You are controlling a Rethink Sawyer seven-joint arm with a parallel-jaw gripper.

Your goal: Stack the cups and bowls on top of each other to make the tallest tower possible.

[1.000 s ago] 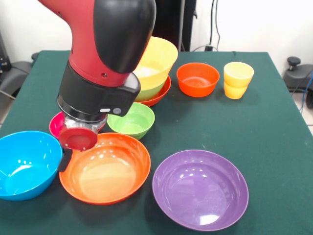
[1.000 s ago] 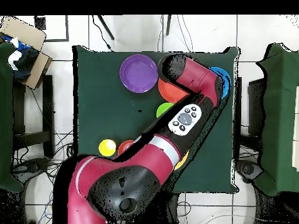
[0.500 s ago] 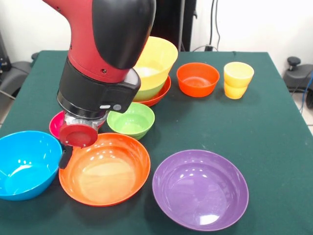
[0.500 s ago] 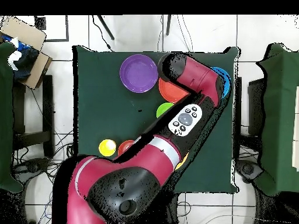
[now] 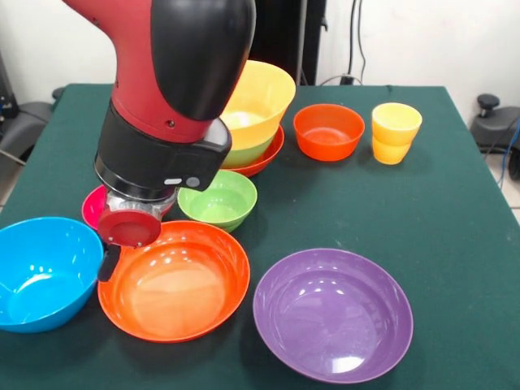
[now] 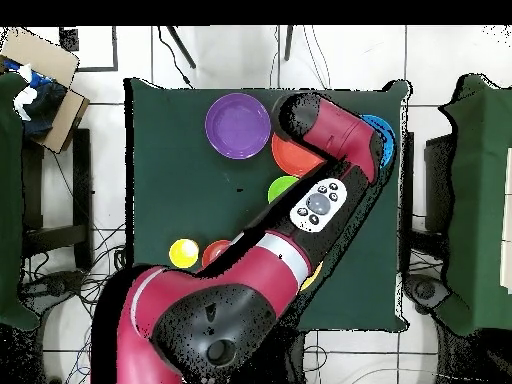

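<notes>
One hand (image 5: 110, 264), grip state unclear, low between blue bowl (image 5: 41, 272) and orange bowl (image 5: 175, 280).

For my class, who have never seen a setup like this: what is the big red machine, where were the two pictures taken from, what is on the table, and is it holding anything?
It is a robot arm. One picture faces it across the green table; the other looks straight down. On the table lie blue, orange, purple, lime and magenta bowls, a small red-orange bowl, stacked yellow cups, and a nested tower. The arm's end hangs by the orange bowl's rim; its gripper is mostly hidden, so a hold cannot be judged.
</notes>
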